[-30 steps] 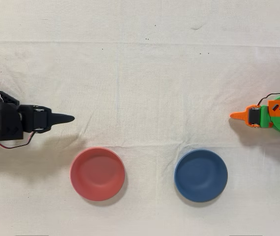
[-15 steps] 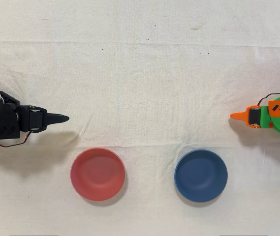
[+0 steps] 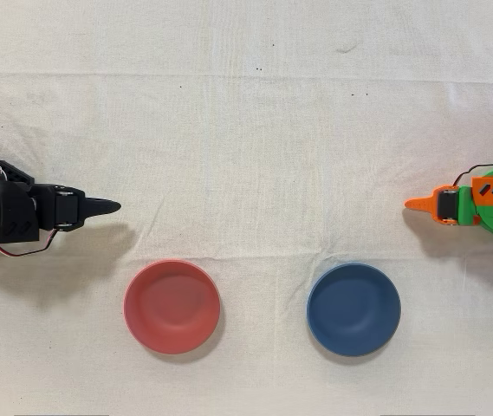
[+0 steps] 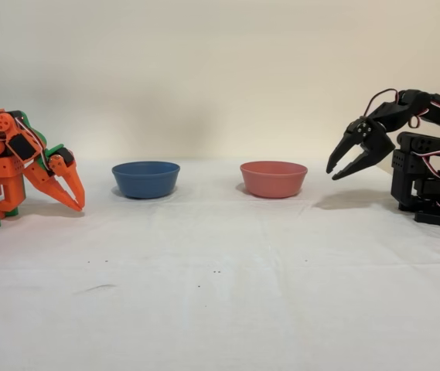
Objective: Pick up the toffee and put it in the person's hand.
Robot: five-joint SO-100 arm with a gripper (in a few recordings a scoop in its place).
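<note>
The toffee and the person's hand are out of view. At the left edge of the overhead view, my black gripper (image 3: 114,206) points right over the white cloth, its fingers drawn to a single point. The fixed view has my gripper (image 4: 332,175) at the right, hanging above the cloth with its tips pointing down and left. They are close together with nothing between them. It stands a short way from the pink-red bowl (image 4: 273,178).
A pink-red bowl (image 3: 171,306) and a blue bowl (image 3: 353,309) sit empty side by side on the cloth; the blue bowl (image 4: 145,178) is left of the red one in the fixed view. The idle orange arm (image 3: 476,205) rests at the opposite edge.
My black gripper has drawn back slightly toward the left edge of the overhead view. Both bowls and the orange arm have stayed still.
</note>
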